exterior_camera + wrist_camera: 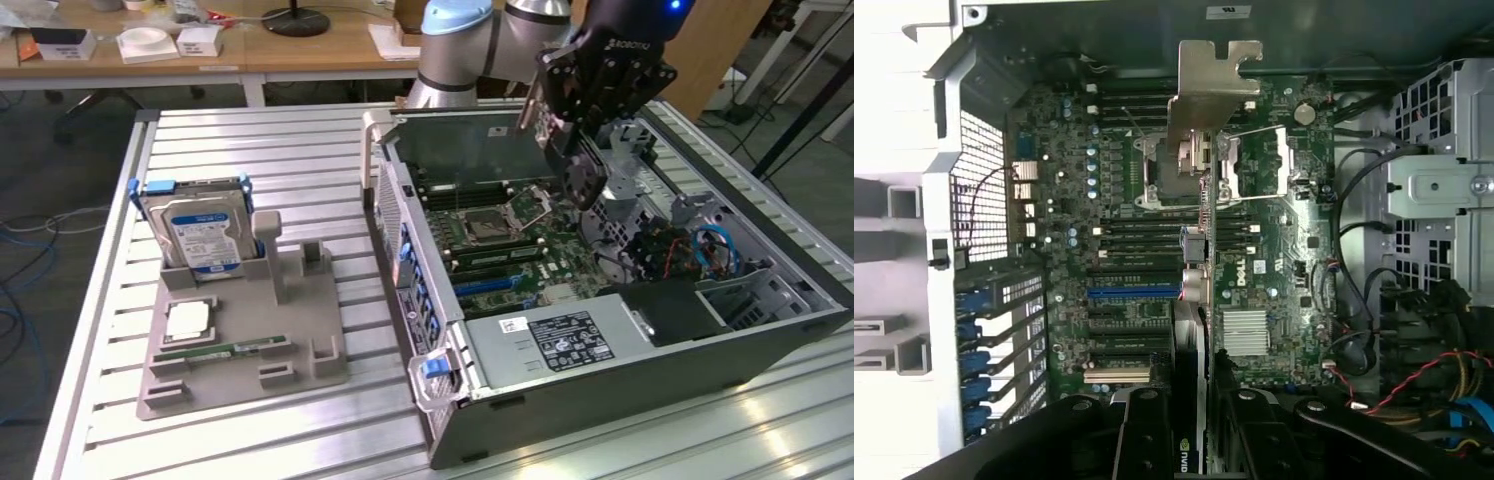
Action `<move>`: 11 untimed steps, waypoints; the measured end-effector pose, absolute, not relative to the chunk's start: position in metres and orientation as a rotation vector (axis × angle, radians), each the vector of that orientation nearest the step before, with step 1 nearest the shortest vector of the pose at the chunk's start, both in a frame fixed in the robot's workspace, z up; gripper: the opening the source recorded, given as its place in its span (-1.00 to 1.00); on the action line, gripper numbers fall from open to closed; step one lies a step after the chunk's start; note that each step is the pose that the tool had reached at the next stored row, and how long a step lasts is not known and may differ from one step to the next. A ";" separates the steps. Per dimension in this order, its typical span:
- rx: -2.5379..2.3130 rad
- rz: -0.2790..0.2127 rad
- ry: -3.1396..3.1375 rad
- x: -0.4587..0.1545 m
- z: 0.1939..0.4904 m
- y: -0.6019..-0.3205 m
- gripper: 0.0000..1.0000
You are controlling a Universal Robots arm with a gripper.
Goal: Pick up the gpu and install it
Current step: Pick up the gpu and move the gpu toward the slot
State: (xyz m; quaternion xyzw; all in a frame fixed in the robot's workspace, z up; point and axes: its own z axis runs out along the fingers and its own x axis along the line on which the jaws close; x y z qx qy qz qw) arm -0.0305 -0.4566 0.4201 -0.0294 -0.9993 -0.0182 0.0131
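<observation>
While I watch from the exterior view, the hand (574,135) hangs over the open computer case (641,350), which lies on its side on the slatted counter (267,160). It's pinching the gpu (583,185), so the card sits right under the hand. The card is on edge, and its round black fan cooler shows just below the fingertips. From here it looks held up off the motherboard (507,250), above the area near the CPU socket (514,210), not seated in anything.

The wrist cam gives the better angle. I'm looking straight down the gpu (1194,280) edge-on, a thin line running out from between the two black fingers (1144,440) of the hand (1199,420). One finger is pressed on each face. The silver end bracket (1216,85) is at the far end of the card, away from the hand. The card's edge runs across the memory slots and past the blue expansion slot (1134,292). A small silver heatsink (1242,330) sits just beside that line.

Over on the exterior view's left, well apart from the hand, there's the grey holder tray (240,340). The hard drive (200,235) stands upright in it and the memory stick (220,352) lies flat near its front.
</observation>
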 end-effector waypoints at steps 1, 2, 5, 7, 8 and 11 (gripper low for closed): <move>-0.092 -0.056 -3.114 -0.029 0.420 -0.457 -0.47; -0.092 -0.057 -3.114 -0.027 0.420 -0.457 -0.47; -0.091 -0.057 -3.114 -0.022 0.420 -0.457 -0.47; -0.092 -0.057 -3.114 -0.019 0.420 -0.457 -0.47; -0.092 -0.057 -3.114 -0.018 0.420 -0.457 -0.47; -0.092 -0.057 -3.114 -0.015 0.420 -0.457 -0.47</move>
